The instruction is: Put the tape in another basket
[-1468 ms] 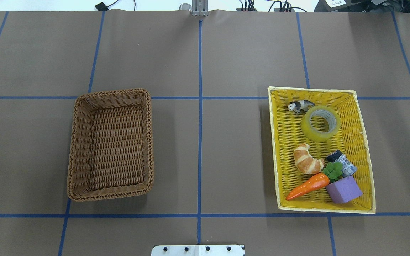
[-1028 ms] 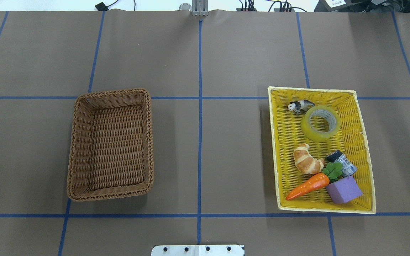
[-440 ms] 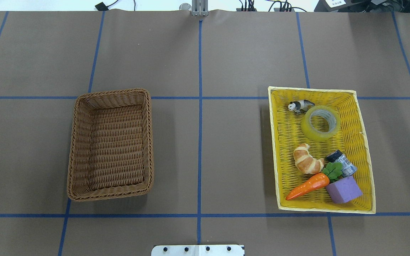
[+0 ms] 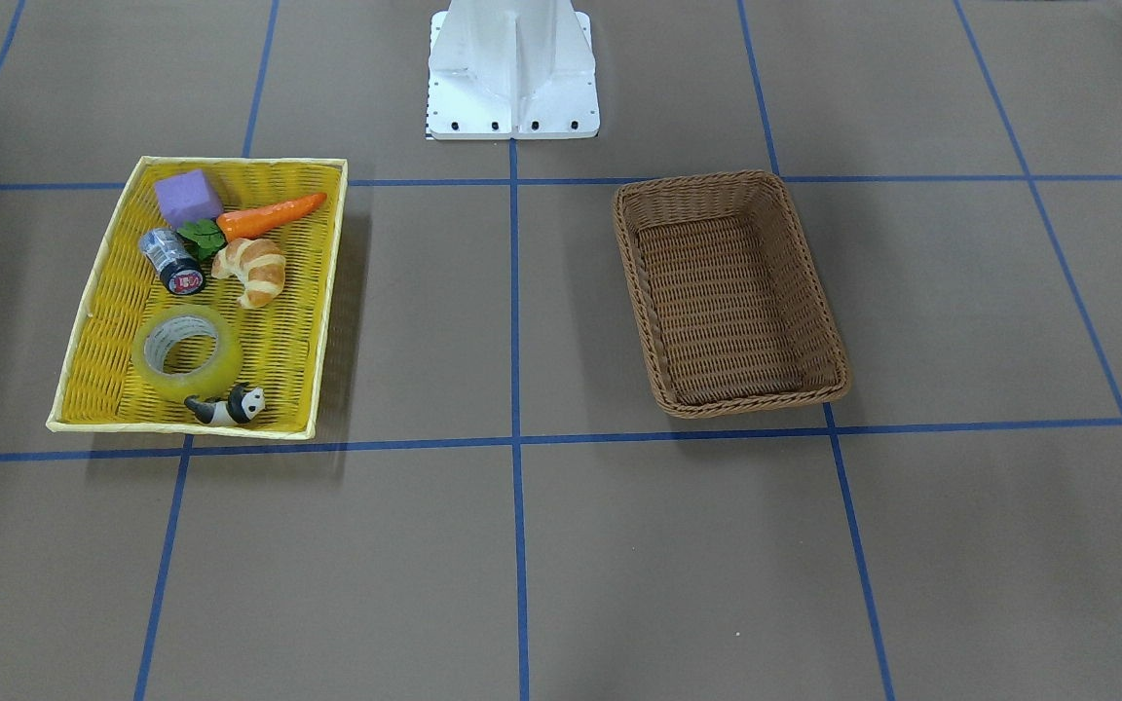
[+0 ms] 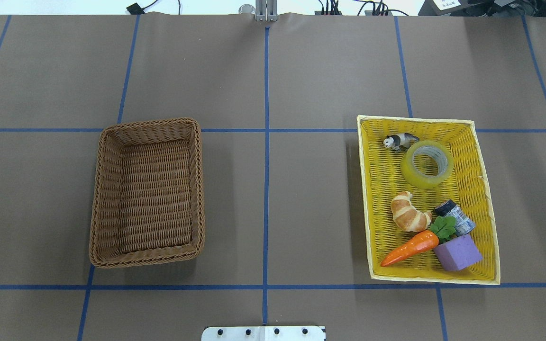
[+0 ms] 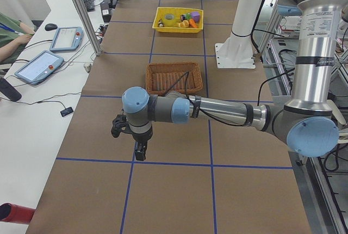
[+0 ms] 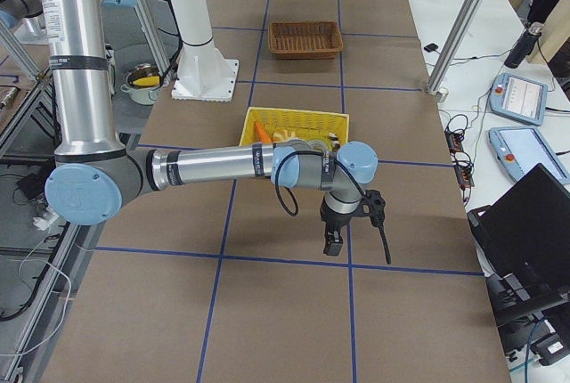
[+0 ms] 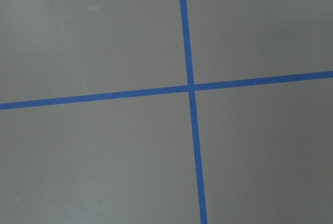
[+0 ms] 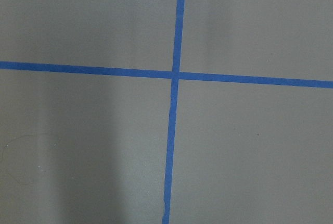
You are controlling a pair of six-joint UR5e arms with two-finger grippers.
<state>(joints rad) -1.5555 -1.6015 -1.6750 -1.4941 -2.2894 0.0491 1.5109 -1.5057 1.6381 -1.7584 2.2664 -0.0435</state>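
Observation:
The tape (image 5: 424, 182) lies flat at the far end of the yellow tray (image 5: 415, 120), beside a panda figure (image 5: 398, 140). It also shows in the front view (image 4: 181, 387). The brown wicker basket (image 5: 150, 122) stands empty on the left of the table (image 4: 707, 180). My left gripper (image 6: 140, 152) hangs over bare table well away from the basket, seen only in the exterior left view. My right gripper (image 7: 332, 245) hangs over bare table beyond the tray, seen only in the exterior right view. I cannot tell whether either is open or shut.
The tray also holds a croissant (image 5: 408, 213), a carrot (image 5: 410, 247), a purple cube (image 5: 458, 252) and a small dark cylinder (image 5: 454, 215). Both wrist views show only brown table with blue tape lines. The robot's base (image 4: 512, 68) stands between tray and basket.

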